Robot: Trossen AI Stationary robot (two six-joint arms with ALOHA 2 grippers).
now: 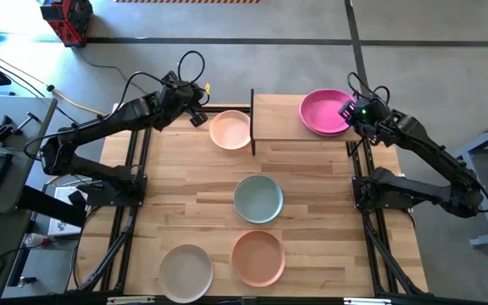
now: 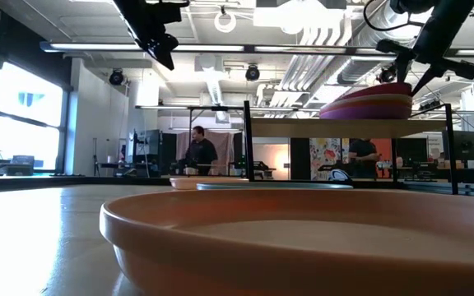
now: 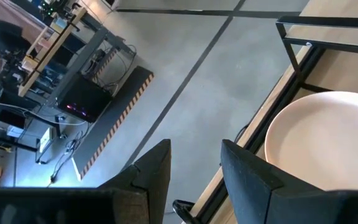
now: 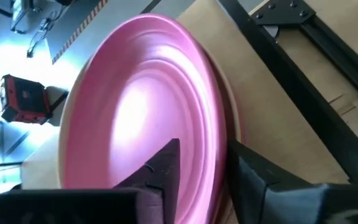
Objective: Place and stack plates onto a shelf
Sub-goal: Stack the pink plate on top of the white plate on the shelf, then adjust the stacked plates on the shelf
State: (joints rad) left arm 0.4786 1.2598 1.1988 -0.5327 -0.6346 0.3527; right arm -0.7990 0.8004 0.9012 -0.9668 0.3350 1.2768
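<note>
The shelf [image 1: 282, 119] stands at the table's far middle. On its right part rests a stack of plates with the magenta plate [image 1: 322, 110] on top, seen from the side in the low view [image 2: 369, 92]. My right gripper [image 1: 348, 112] is open, its fingers astride that plate's right rim. A cream plate [image 1: 230, 130] lies flat on the table just left of the shelf. My left gripper [image 1: 197, 114] hangs open above the table left of the cream plate [image 3: 328, 137], with nothing between its fingers. My right gripper comes slanting down from the table's right side. One finger [image 4: 163, 165] is over the magenta plate's hollow and the other [image 4: 260, 177] outside its rim [image 4: 219, 155]. Whether either finger touches the rim I cannot tell. The plate lies tilted on the stack.
On the table lie a pale teal plate [image 1: 257, 199], a salmon plate [image 1: 258, 257] and an off-white plate [image 1: 186, 271], nearer the front edge. The shelf's black post [image 1: 252, 123] stands between the cream plate and the board. People stand in the room beyond [image 2: 200, 152].
</note>
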